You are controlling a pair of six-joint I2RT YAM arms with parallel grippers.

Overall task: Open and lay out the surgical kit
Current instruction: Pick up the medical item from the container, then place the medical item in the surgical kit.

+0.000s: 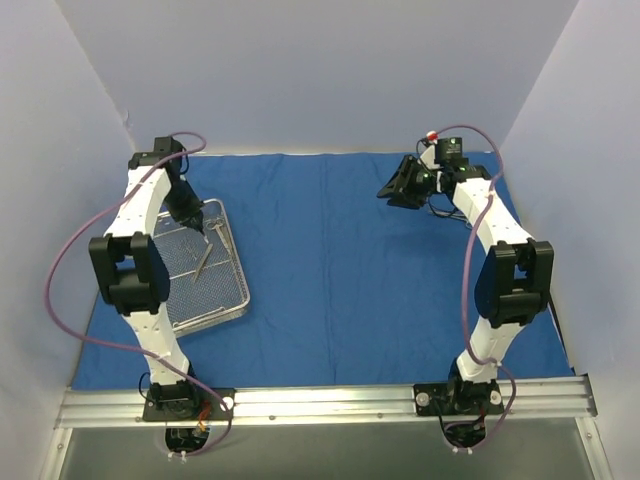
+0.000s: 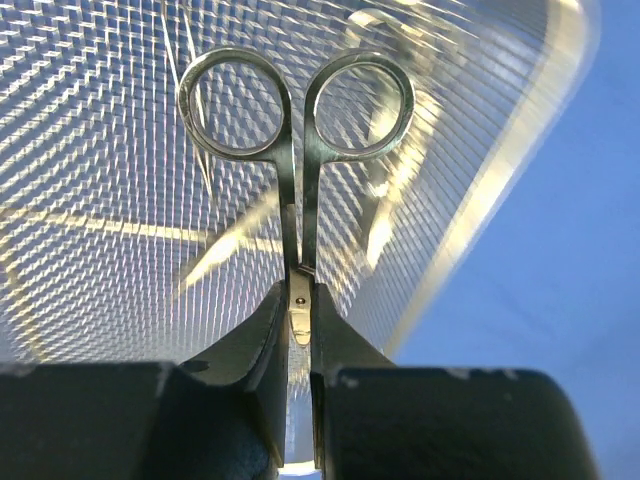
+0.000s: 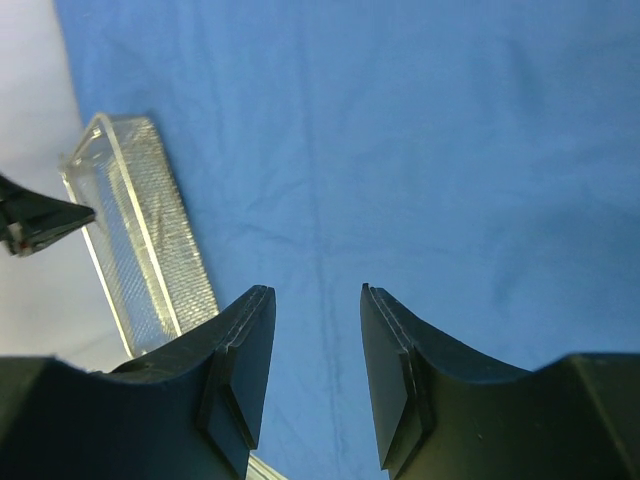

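The royal-blue cloth wrap (image 1: pixel 350 270) lies spread flat over the table. The silver wire-mesh tray (image 1: pixel 240 292) sits on its left part. My left gripper (image 1: pixel 197 226) hangs over the tray's far end. In the left wrist view it (image 2: pixel 297 295) is shut on a silver scissor-handled instrument (image 2: pixel 295 110), rings pointing away, above the mesh (image 2: pixel 90 150). Another instrument (image 1: pixel 204 260) lies in the tray; blurred ones (image 2: pixel 385 180) show under the held one. My right gripper (image 1: pixel 402 186) is open and empty, raised over the cloth's far right (image 3: pixel 400 130).
The tray's rim (image 2: pixel 500 190) runs close to the right of the held instrument, with blue cloth (image 2: pixel 560 290) beyond it. The right wrist view shows the tray (image 3: pixel 140 240) far left. Pale walls enclose the table on three sides; a metal rail (image 1: pixel 330 402) carries the arm bases.
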